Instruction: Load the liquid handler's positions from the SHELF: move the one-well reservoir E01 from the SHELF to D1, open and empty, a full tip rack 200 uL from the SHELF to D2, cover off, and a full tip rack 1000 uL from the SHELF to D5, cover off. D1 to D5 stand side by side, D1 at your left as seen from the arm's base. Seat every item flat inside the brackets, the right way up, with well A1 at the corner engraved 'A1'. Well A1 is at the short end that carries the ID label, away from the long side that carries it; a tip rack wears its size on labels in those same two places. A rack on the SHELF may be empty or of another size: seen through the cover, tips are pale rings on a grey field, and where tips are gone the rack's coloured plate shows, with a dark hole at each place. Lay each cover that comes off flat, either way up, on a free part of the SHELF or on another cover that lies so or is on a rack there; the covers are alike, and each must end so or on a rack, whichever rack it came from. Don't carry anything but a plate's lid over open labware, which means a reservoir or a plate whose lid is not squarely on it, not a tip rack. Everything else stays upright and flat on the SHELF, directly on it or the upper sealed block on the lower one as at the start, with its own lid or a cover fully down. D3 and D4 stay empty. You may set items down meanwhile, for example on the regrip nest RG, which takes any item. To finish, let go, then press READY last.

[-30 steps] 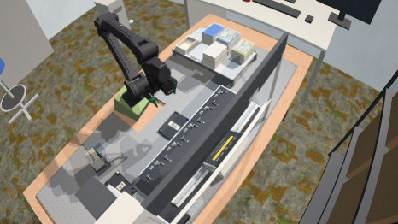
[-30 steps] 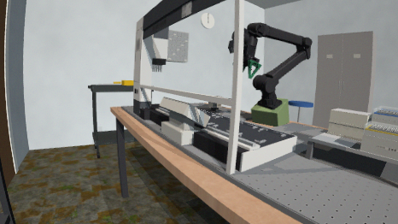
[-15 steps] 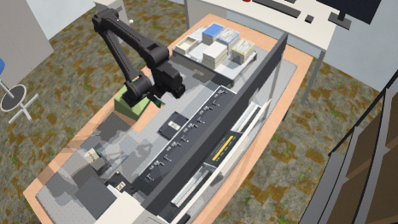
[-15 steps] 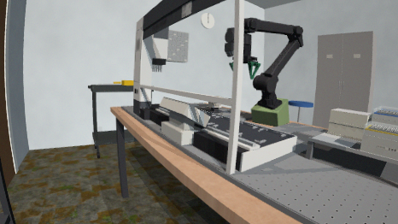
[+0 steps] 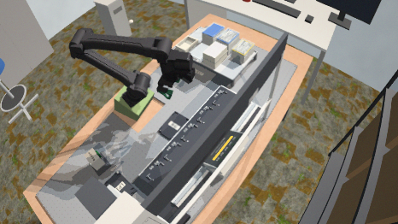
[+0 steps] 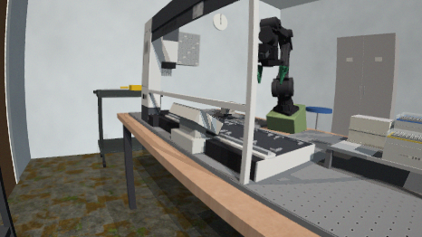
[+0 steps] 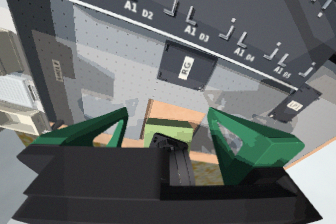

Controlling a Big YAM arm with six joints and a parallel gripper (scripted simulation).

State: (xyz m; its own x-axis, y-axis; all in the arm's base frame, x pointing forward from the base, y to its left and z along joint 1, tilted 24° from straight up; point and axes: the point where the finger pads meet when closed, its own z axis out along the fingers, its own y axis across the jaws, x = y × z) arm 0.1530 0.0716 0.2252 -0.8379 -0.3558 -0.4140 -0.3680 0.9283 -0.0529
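My gripper [image 5: 166,91] [image 6: 272,73] [image 7: 167,111] is wide open and empty. It hangs high over the arm's green base block [image 5: 133,103] [image 7: 170,134], between the SHELF and the dark deck strip [image 5: 194,121] [image 7: 250,30]. The positions D2 to D5 show in the wrist view with nothing in their brackets. The SHELF [image 5: 232,70] at the far end holds an open beige tray [image 5: 186,44], a blue-topped box [image 5: 213,31], two covered tip racks [image 5: 228,37] [image 5: 243,48] and stacked white blocks [image 5: 215,53]. The shelf items also show in the side view [image 6: 398,137] and at the wrist view's left edge [image 7: 12,90].
The regrip nest RG [image 5: 171,127] [image 7: 186,66] lies in front of the deck strip. A tall gantry frame [image 5: 239,103] [image 6: 249,77] runs along the deck's far side. A small dark pad LP1 [image 7: 296,104] lies past D5. More fixtures stand at the table's near end [image 5: 96,160].
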